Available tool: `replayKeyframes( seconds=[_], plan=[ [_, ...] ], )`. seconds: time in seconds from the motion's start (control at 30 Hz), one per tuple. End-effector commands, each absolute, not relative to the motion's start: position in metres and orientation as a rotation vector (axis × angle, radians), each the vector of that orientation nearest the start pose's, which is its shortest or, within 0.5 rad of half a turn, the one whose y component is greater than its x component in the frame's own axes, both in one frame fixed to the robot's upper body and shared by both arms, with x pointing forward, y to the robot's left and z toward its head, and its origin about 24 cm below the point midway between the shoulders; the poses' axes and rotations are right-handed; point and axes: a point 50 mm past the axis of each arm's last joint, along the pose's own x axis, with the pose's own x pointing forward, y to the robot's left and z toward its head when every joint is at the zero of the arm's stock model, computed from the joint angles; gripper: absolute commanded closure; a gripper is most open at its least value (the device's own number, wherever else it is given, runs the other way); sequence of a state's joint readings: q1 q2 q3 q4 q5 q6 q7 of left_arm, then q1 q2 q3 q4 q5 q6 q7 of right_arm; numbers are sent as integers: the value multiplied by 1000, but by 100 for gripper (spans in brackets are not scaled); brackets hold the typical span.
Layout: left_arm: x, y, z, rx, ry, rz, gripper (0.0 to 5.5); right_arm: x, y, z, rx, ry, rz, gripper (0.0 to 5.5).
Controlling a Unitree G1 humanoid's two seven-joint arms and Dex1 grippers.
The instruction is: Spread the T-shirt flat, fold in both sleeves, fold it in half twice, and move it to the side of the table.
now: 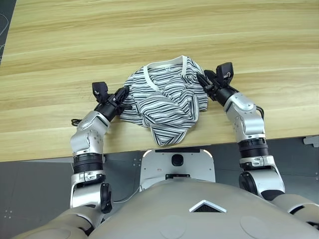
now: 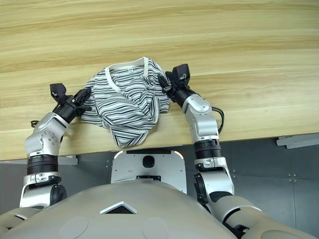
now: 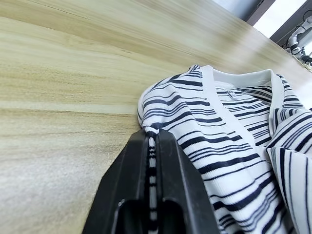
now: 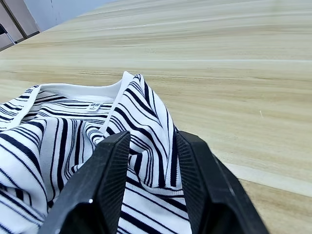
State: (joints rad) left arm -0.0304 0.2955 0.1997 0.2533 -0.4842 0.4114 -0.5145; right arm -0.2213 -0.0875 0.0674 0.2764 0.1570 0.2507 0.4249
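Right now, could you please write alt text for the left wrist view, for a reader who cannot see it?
The black left hand is pinched shut on the edge of a black-and-white striped T-shirt. The shirt lies crumpled on a light wooden table, with its white collar showing beyond the hand.

The 2 eye views look from the head, forward and steeply down over both arms onto the table [image 1: 149,30]. They share nearly the whole scene, offset sideways: the T-shirt [image 1: 167,99] sits slightly right of centre in the left eye view and left of centre in the right eye view. The left wrist view looks low along the left gripper [image 3: 152,141], very near the fabric, across the tabletop. The right wrist view looks likewise along the right gripper [image 4: 152,146]. Both wrist views share the collar [image 3: 241,78].
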Motion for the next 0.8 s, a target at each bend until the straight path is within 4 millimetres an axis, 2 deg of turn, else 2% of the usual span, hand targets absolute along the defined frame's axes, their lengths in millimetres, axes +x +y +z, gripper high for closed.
replayKeyframes(
  seconds=[0.03, 0.3, 0.6, 0.8],
  plan=[
    [226, 231, -28, -395, 545, -237, 540, 280, -118, 9, 61, 339, 541, 378],
    [227, 231, -27, -395, 540, -236, 540, 280, -122, -1, -35, 351, 524, 378],
    [226, 231, -29, -395, 540, -232, 540, 286, -137, 7, -223, 167, 405, 378],
    [225, 232, -29, -395, 537, -229, 540, 280, -130, -8, -220, 251, 479, 378]
  ],
)
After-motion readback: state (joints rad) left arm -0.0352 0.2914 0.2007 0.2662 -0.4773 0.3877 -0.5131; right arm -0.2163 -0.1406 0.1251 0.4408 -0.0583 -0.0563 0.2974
